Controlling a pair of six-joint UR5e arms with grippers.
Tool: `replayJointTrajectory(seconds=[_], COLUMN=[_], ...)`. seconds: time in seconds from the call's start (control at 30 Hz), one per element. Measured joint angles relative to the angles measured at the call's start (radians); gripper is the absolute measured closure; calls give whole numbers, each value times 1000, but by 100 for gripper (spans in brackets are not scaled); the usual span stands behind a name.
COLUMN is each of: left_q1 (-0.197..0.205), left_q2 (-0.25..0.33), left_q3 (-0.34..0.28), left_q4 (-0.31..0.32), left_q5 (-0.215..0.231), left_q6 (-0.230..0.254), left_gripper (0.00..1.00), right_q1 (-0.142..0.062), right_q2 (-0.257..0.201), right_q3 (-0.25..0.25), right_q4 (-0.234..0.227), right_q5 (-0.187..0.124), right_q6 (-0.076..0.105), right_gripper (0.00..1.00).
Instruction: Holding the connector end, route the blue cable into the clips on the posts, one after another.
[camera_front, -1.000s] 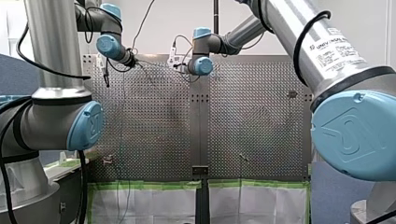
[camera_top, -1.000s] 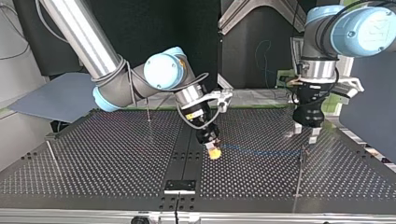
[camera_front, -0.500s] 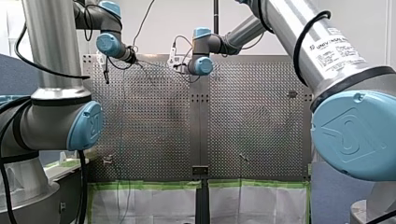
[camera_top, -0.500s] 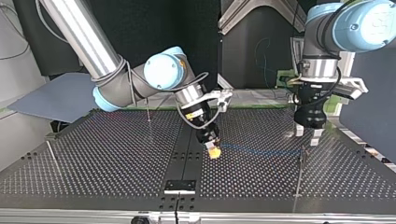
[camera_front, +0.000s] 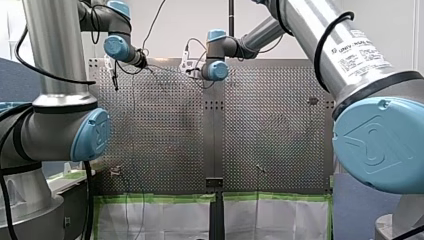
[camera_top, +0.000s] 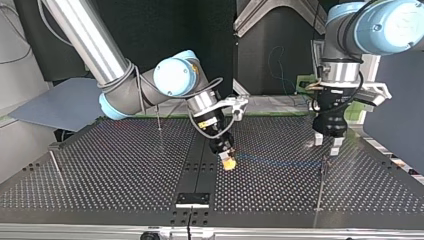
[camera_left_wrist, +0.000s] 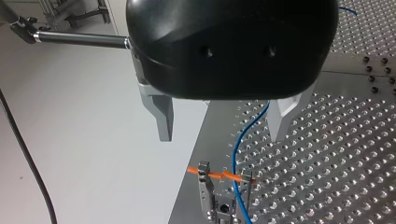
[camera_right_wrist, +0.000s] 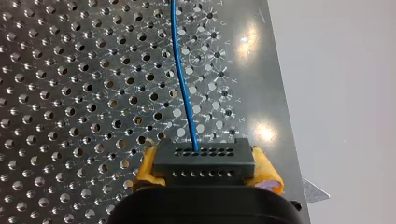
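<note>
Near the top view's middle, the right claw (camera_top: 229, 162) tilts down to the bench (camera_top: 100, 170), yellow pads pinching the connector (camera_right_wrist: 204, 161).

- Blue cable (camera_top: 280, 161): thin, round, plain blue, no print visible. It leaves the top face of the connector and stretches above the bench in a nearly straight line toward a thin post (camera_top: 322, 172) at the top view's right.
- Connector: black, matte, rectangular block with rows of small holes on its top and front faces. The yellow pads bulge a little on both sides of it.
- Left claw (camera_top: 327, 144): glossy, rounded black housing with two wedge-shaped grey metal fingers (camera_left_wrist: 161, 121), spread apart and clear of the cable. It hangs over the bench just beside that post.
- Left wrist view: beyond the gap of the left claw (camera_left_wrist: 219, 137) the blue cable (camera_left_wrist: 233, 154) curves across the bench and runs past a metal clip (camera_left_wrist: 204, 186) with an orange tab (camera_left_wrist: 219, 175). Cannot tell whether it sits in the clip.
- Bench: shiny metal plate with a regular grid of round holes. A plain strip runs down the middle.
- Writing: small letters are stamped along the plate's edge row in the right wrist view, too small to read surely. A white label (camera_front: 362, 52) sits on the right arm (camera_front: 310, 30) in the front view, its print not legible in full.
</note>
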Motion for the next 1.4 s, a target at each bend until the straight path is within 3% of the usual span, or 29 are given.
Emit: replayJointTrajectory(seconds=[0.43,1.03,1.2,1.4], left_q1=[-17,-30,-46,-65], left_q2=[-21,-62,-71,-53], left_q3=[0,7,34,83], left_q4=[0,-6,-8,-7], left_q5=[35,46,33,7], left_q6=[49,209,238,236], left_gripper=[0,0,0,0], right_q1=[-15,-21,-21,-19], right_q2=[0,0,0,1], right_q3=[0,0,0,0], right_q4=[8,8,8,7], right_q5=[0,-5,-6,-6], right_q6=[-2,-10,-10,-10], right_gripper=[100,100,100,100])
